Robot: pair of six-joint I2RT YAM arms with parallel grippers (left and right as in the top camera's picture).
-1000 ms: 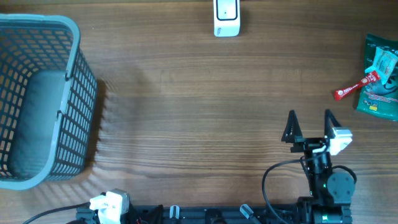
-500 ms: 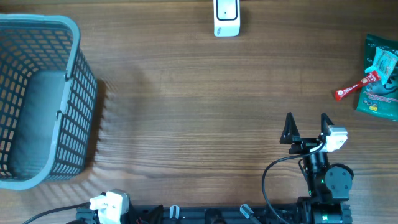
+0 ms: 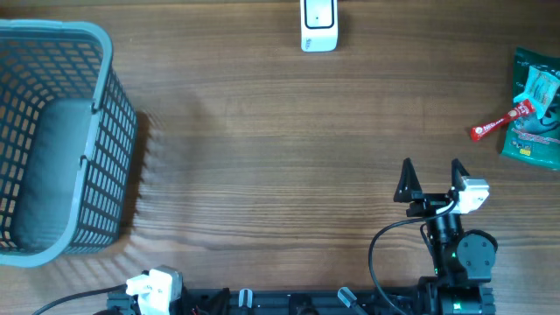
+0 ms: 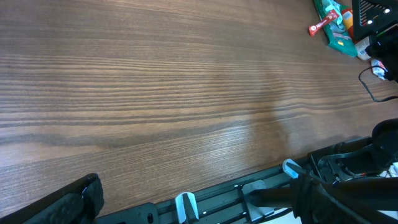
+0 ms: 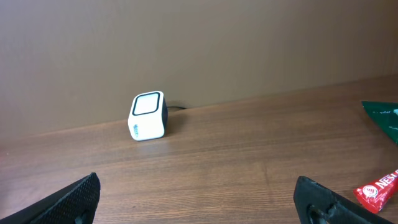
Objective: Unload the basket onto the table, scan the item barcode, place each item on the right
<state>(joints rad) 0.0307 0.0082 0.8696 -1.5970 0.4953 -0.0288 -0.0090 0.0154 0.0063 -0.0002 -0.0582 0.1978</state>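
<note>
The red sachet (image 3: 500,122) lies at the far right of the table (image 3: 280,175) in your overhead view, its upper end overlapping a green packet (image 3: 535,109) at the table's edge. The white scanner (image 3: 318,24) stands at the far edge, mid-table, and a grey basket (image 3: 118,149) sits on the left. Your right gripper (image 3: 432,166) is near the front edge, jaws spread wide and holding nothing, well apart from the sachet. In the left wrist view your left gripper (image 4: 198,180) is spread wide too, empty over bare wood, with sachet and packet far off in the top right corner. In the right wrist view you look between wide fingers at the scanner ahead and left; the sachet shows at the bottom right, the packet above it
</note>
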